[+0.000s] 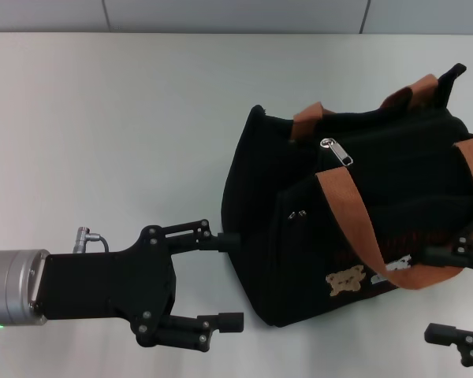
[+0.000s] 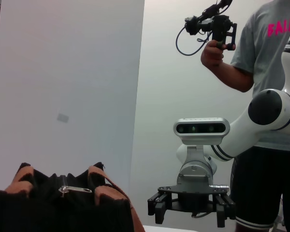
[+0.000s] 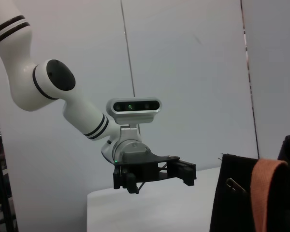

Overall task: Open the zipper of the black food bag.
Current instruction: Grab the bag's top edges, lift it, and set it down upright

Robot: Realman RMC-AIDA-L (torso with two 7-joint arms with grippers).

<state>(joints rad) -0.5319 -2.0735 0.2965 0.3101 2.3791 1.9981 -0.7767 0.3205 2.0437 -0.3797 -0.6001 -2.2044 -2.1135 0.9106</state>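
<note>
The black food bag (image 1: 378, 220) lies on the white table, right of centre, its tan handles (image 1: 351, 220) draped over it and a bear patch (image 1: 345, 281) facing me. The zipper's silver pull (image 1: 337, 151) rests at the bag's top near its left end; it also shows in the left wrist view (image 2: 75, 189). My left gripper (image 1: 231, 279) is open beside the bag's left side, its far fingertip (image 1: 230, 239) at the fabric. At the bag's near right corner my right gripper (image 1: 437, 293) is open, empty, one finger over the handle.
Bare white table (image 1: 102, 118) stretches left and behind the bag, up to a grey wall. The left wrist view shows the right gripper (image 2: 191, 212) beyond the bag (image 2: 48, 210), and a person (image 2: 266, 72) holding a handheld device behind the right arm.
</note>
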